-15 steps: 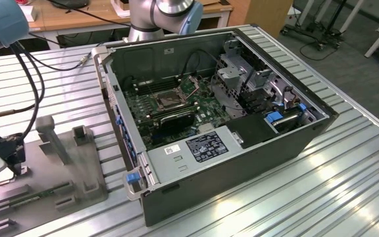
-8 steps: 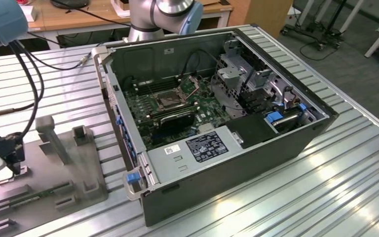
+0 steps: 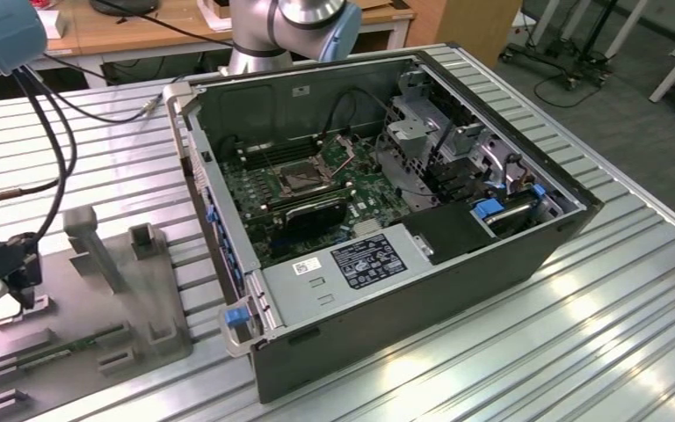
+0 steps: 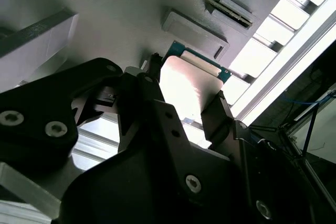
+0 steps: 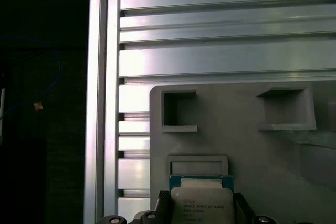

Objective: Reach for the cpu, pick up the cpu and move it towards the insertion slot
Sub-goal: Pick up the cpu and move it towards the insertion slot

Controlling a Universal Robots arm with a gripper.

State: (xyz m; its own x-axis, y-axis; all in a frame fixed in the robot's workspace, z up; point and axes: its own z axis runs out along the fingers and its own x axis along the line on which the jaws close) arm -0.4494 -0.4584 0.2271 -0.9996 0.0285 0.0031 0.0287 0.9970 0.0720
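Note:
The cpu [image 4: 184,77] is a thin square chip with a pale metal face and a green rim. It sits between my gripper's dark fingers [image 4: 152,77], which press on its two opposite edges in both wrist views. The cpu [image 5: 202,203] is just over the grey plastic fixture [image 5: 236,129], beside a shallow square recess. My gripper [image 3: 21,294] is shut on it at the exterior view's far left, over that fixture [image 3: 91,308]. The insertion slot [image 3: 300,178], a dark socket in a silvery frame, lies on the green board inside the open computer case, well away towards the exterior view's right.
The open computer case [image 3: 431,264] lies on a ribbed aluminium table [image 3: 548,352]. The fixture carries upright posts [image 3: 91,246] and a long green memory stick [image 3: 74,345]. The table's edge [image 5: 102,103] runs close beside the fixture. Black cables [image 3: 50,132] hang along my arm.

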